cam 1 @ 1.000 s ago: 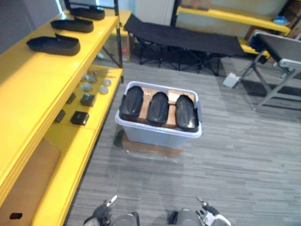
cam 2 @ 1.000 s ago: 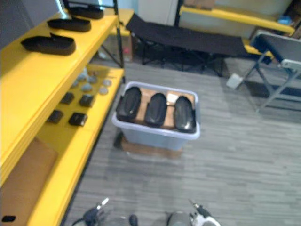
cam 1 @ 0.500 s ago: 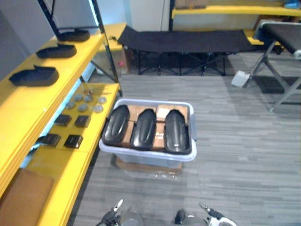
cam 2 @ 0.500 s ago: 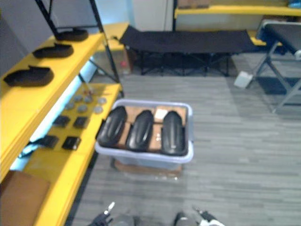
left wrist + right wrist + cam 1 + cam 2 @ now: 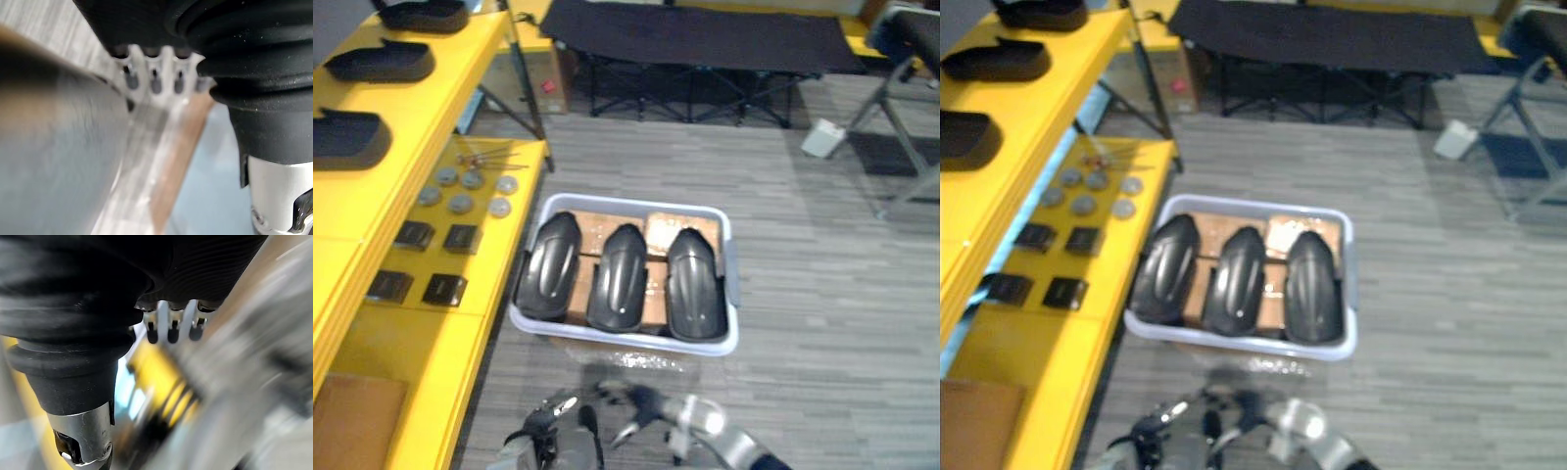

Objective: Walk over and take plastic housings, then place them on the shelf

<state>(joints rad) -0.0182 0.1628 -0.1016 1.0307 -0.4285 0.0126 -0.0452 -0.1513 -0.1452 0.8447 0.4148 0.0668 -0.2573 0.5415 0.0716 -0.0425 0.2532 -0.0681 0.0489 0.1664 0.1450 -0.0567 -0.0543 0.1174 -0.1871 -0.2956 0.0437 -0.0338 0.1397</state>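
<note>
1. Three plastic housings [image 5: 620, 277] lie side by side in a grey bin [image 5: 626, 339] beside the yellow shelf [image 5: 411, 343]
2. Their long axes point away from the robot
3. The left hand [image 5: 546, 416] and the right hand [image 5: 641, 403] hang before the bin, fingers apart, empty

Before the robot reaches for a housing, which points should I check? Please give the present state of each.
1. Three housings lie side by side in the bin: ok.
2. The left hand and the right hand are empty: ok.
3. Hands over the bin: not ok, both short of its near rim.
4. Bare space on the top shelf: ok.
5. Housings free to lift: cannot tell.
</note>
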